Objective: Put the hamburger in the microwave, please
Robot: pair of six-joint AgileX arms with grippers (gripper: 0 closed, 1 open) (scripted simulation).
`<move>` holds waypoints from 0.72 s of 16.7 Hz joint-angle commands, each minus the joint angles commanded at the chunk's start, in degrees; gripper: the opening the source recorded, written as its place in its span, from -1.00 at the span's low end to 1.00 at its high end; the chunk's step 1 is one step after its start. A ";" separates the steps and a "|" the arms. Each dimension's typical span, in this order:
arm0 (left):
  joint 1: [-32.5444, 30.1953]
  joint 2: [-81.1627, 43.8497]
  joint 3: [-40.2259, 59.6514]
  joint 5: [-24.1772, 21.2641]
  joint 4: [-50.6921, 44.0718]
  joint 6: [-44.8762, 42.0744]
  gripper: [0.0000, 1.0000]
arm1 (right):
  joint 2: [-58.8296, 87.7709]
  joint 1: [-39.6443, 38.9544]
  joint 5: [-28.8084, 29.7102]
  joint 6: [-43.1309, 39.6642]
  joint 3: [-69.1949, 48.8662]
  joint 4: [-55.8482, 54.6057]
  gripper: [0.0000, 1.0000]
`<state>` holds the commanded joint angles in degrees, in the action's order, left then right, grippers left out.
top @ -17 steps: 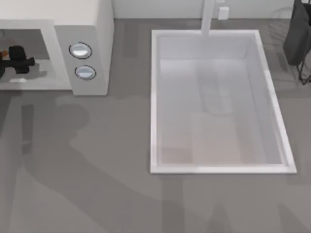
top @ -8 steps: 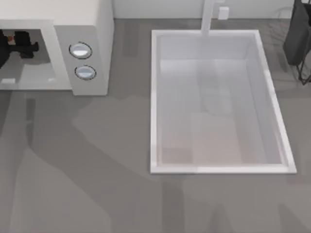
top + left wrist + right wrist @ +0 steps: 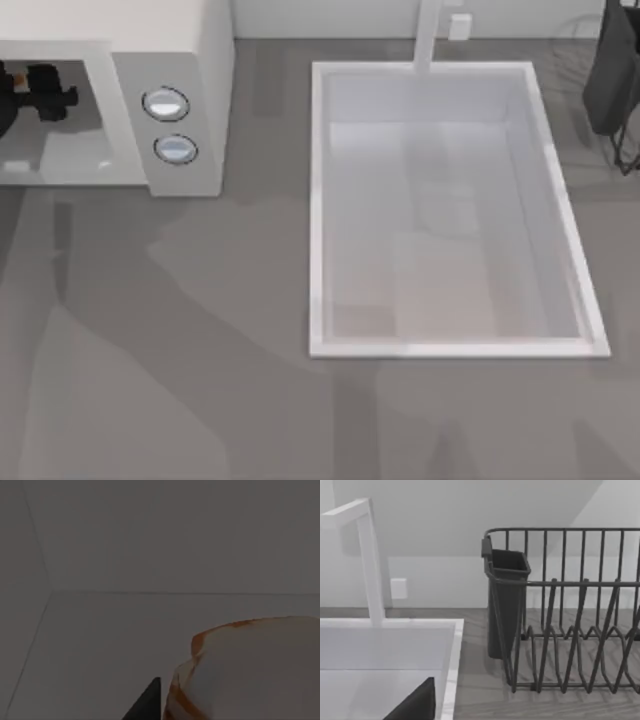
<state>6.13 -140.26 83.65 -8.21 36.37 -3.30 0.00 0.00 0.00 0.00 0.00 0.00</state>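
The hamburger point(image 3: 250, 672) sits flat, bun up, inside the microwave point(image 3: 170, 40) cavity, round, with no long axis to speak of. Our left gripper point(image 3: 40, 95) reaches into the cavity at the table's far left corner, apparently to set the hamburger down; whether its fingers grip it we cannot tell.

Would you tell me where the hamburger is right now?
The hamburger is inside the microwave cavity at the table's far left, at the left end effector.
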 joint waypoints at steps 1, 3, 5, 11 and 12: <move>0.00 0.00 0.00 0.00 0.00 0.00 -0.85 | 0.00 0.00 0.00 0.00 0.00 0.00 1.00; 0.00 0.00 0.00 0.00 0.00 0.00 -0.55 | 0.00 0.00 0.00 0.00 0.00 0.00 1.00; 0.00 0.00 0.00 0.00 0.00 0.00 -0.25 | 0.00 0.00 0.00 0.00 0.00 0.00 1.00; 0.00 0.00 0.00 0.00 0.00 0.00 0.66 | 0.00 0.00 0.00 0.00 0.00 0.00 1.00; 0.00 0.00 0.00 0.00 0.00 0.00 0.81 | 0.00 0.00 0.00 0.00 0.00 0.00 1.00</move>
<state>6.13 -140.26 83.65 -8.21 36.37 -3.30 0.00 0.00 0.00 0.00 0.00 0.00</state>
